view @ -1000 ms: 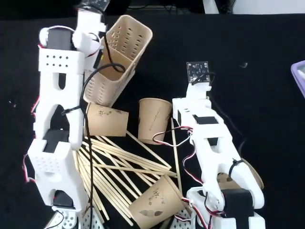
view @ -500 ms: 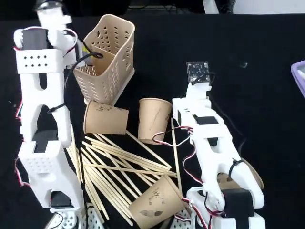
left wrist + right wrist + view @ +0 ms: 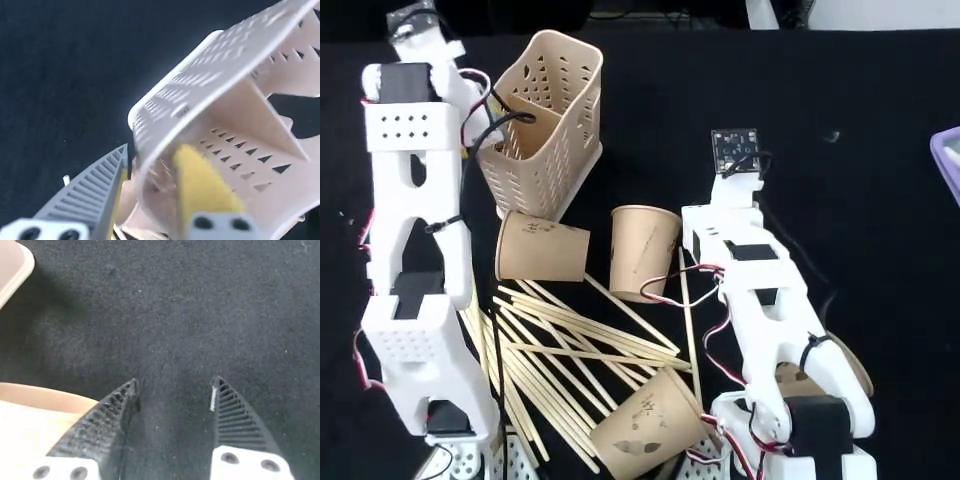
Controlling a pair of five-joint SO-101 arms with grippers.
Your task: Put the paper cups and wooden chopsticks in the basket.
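Note:
My left gripper [image 3: 150, 180] is partly open around the wall of the beige perforated basket [image 3: 235, 115], one finger inside and one outside. In the high view the basket [image 3: 545, 120] sits tilted at the back left, beside the left arm [image 3: 415, 150]. Two paper cups [image 3: 542, 247] [image 3: 642, 250] lie on their sides just in front of it. A third cup [image 3: 645, 428] lies near the front edge. Wooden chopsticks [image 3: 570, 350] are scattered between them. My right gripper [image 3: 175, 382] is open over bare black cloth, a cup's side [image 3: 40, 400] next to one finger.
Another paper cup [image 3: 840, 370] lies partly under the right arm [image 3: 760, 290] at the front right. A purple container's edge [image 3: 946, 160] shows at the far right. The black cloth [image 3: 840, 200] is bare at the back right.
The left arm has swung left with the basket in its grip, and the basket has turned more upright. The right arm, cups and chopsticks have not moved.

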